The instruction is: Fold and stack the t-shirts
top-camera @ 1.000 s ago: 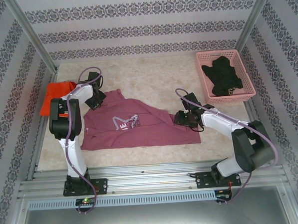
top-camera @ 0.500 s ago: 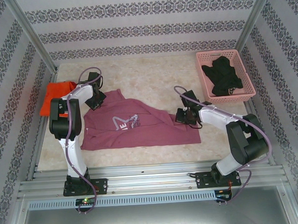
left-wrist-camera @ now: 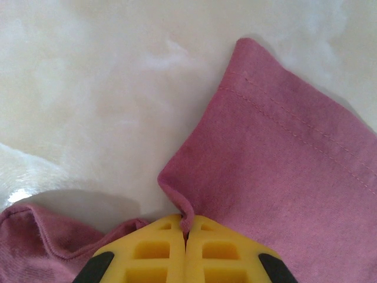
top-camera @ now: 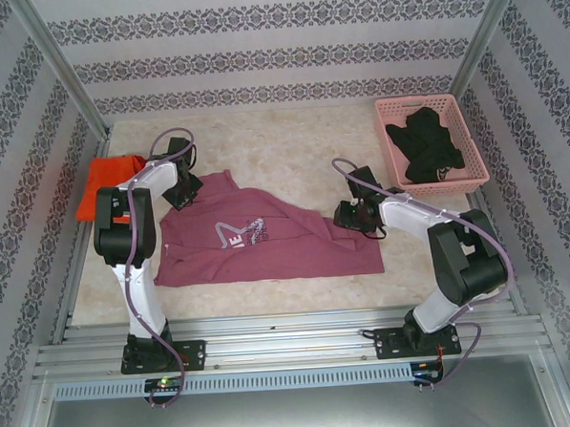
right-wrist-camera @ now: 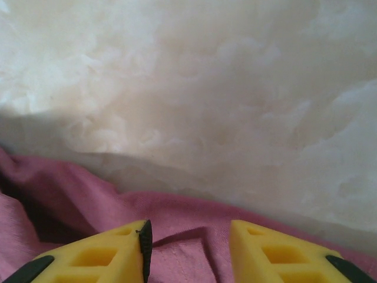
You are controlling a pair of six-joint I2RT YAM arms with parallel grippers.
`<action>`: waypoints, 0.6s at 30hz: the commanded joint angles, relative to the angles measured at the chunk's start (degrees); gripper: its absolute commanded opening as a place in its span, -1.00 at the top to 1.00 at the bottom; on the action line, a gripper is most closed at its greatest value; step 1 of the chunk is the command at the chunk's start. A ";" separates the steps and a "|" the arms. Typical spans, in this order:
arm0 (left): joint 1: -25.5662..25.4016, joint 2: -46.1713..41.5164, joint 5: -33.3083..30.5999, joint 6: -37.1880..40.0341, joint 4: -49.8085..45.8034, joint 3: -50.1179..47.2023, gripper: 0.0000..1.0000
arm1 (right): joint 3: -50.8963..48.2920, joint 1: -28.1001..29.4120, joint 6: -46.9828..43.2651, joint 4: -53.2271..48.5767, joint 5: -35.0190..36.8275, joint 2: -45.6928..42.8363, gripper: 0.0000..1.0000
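The maroon t-shirt [top-camera: 258,239] lies partly folded on the white table, its white print facing up. My left gripper [top-camera: 182,190] sits at the shirt's far left corner, shut on a pinched fold of maroon cloth [left-wrist-camera: 271,159]; its yellow fingers [left-wrist-camera: 147,253] meet on the cloth. At the shirt's far right edge my right gripper [top-camera: 348,214] is open. Its jaws stand apart over the maroon hem [right-wrist-camera: 188,218] in the right wrist view, without pinching it. The orange t-shirt [top-camera: 106,180] lies bunched at the table's left edge, behind the left arm.
A pink basket [top-camera: 451,101] holding a black garment [top-camera: 425,144] stands at the back right. Patterned walls and metal frame posts enclose the table. Bare white tabletop [top-camera: 291,146] stretches behind the shirt.
The right gripper has shifted slightly farther back along the shirt's right edge, and its elbow has swung inward. The left arm and its hold are unchanged.
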 commanded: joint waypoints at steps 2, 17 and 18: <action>0.88 -0.53 0.02 0.81 0.64 -0.49 1.00 | -1.07 0.71 -0.24 0.17 -1.18 2.46 0.31; 0.88 -0.49 -0.14 0.82 0.64 -0.83 1.00 | 0.56 1.06 -0.97 -0.97 1.82 -1.42 0.98; 0.88 -0.49 -0.08 0.82 0.66 -0.79 1.00 | 0.89 1.05 -1.17 -1.42 2.42 -1.52 0.85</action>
